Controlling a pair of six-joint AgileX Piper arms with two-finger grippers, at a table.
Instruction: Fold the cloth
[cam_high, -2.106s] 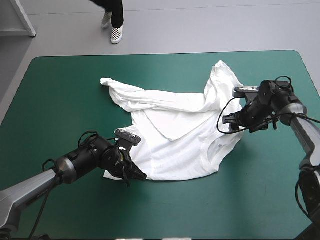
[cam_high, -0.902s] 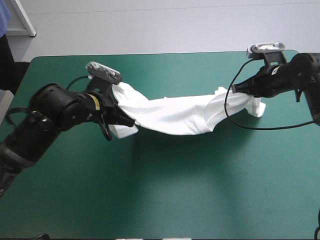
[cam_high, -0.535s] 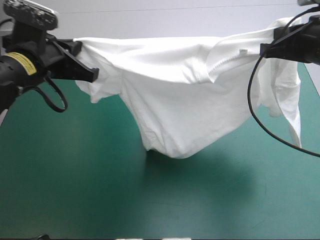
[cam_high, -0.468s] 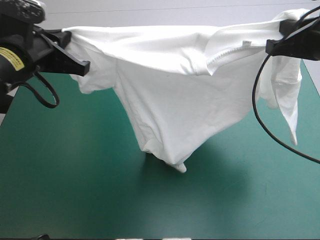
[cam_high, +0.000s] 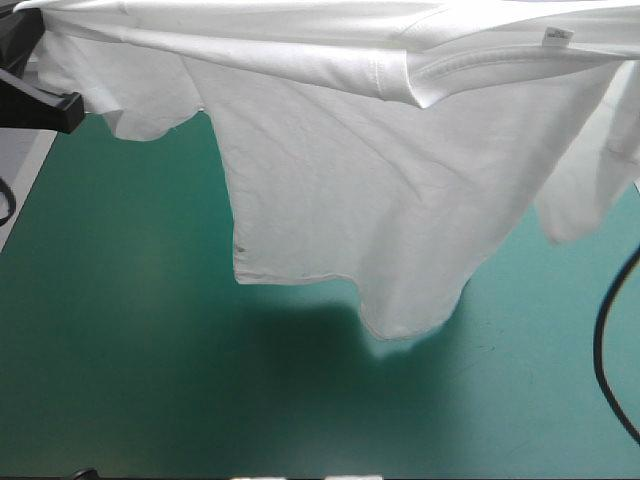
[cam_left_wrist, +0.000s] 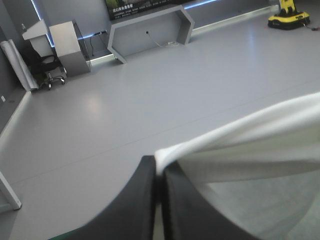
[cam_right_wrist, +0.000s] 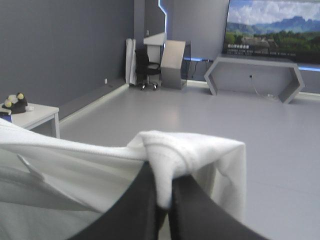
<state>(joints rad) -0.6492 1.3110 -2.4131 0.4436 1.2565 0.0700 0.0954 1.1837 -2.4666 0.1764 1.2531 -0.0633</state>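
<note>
Since the earlier frame both arms have risen, lifting the T-shirt (cam_high: 380, 200) apparently clear of the table (cam_high: 120, 380). It hangs as a sheet over the table's middle, long axis running left edge to right edge. Left claw (cam_left_wrist: 159, 167) is pinched all but closed on one end, right claw (cam_right_wrist: 161, 180) on the other. I judge neither arm nearer; lowering must be even.

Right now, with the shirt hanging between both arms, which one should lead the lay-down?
Left, probably. The left gripper pinches one thin, taut edge of the T-shirt; the right gripper clamps a thick bunched fold with cloth drooping beyond, so its side may land rumpled.
</note>
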